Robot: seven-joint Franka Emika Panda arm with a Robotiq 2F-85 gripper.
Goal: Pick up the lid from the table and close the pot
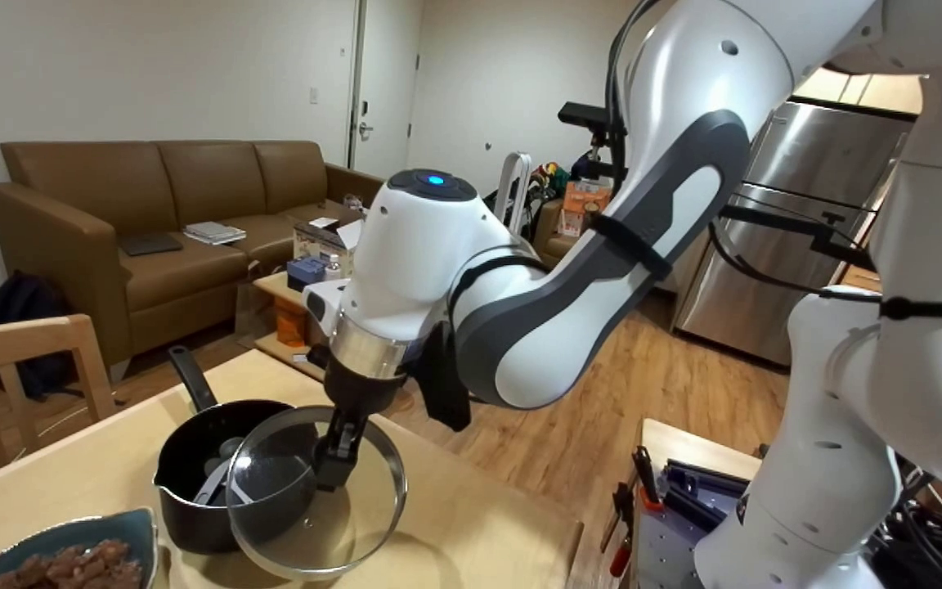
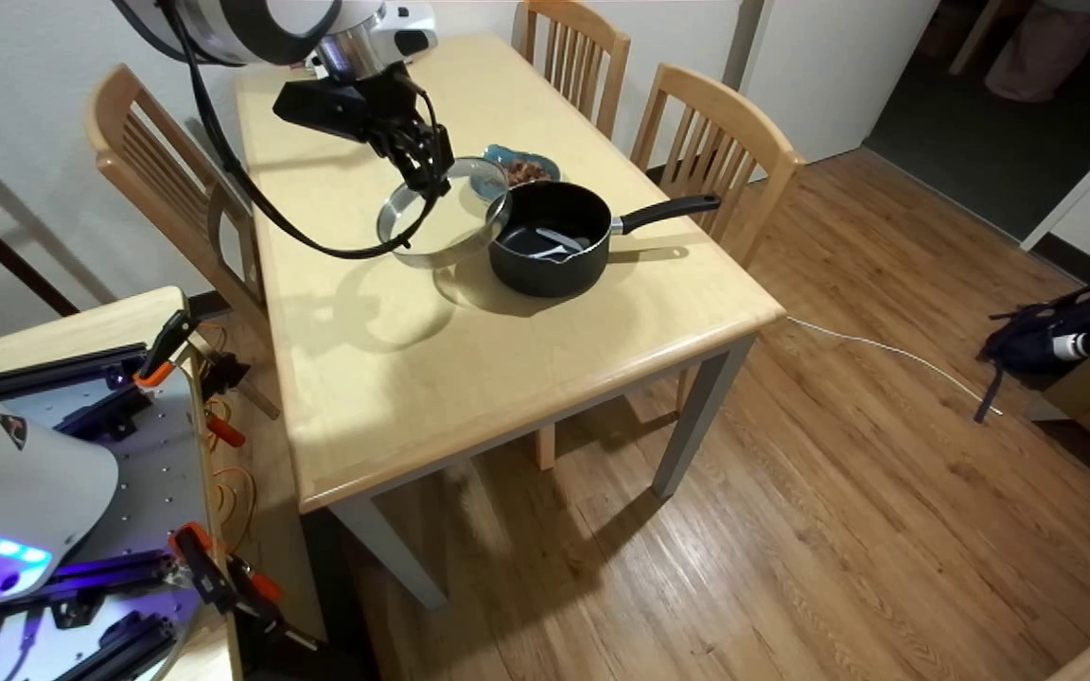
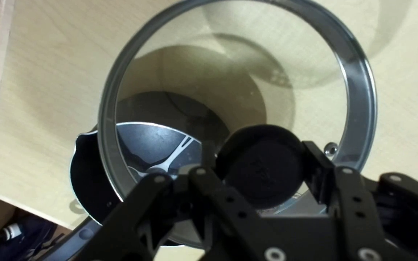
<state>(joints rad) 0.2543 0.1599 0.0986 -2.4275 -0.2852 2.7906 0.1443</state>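
Note:
The clear glass lid (image 1: 396,483) hangs tilted above the table (image 1: 479,532), beside the pot and partly overlapping it in view. The lid also shows in an exterior view (image 2: 446,232) and in the wrist view (image 3: 359,112). My gripper (image 1: 336,470) is shut on the lid's dark knob (image 3: 263,166), with a finger on each side of it in the wrist view. The black pot (image 2: 545,270) stands upright and uncovered on the table, with light-coloured utensils (image 2: 559,241) inside. In the wrist view the pot (image 3: 89,174) is partly seen through the lid.
A teal-rimmed dish (image 1: 144,536) of brown food stands close to the pot. The pot's long handle (image 2: 673,210) points away from the lid toward a wooden chair (image 2: 725,123). Another chair (image 2: 176,170) stands at the opposite side of the table.

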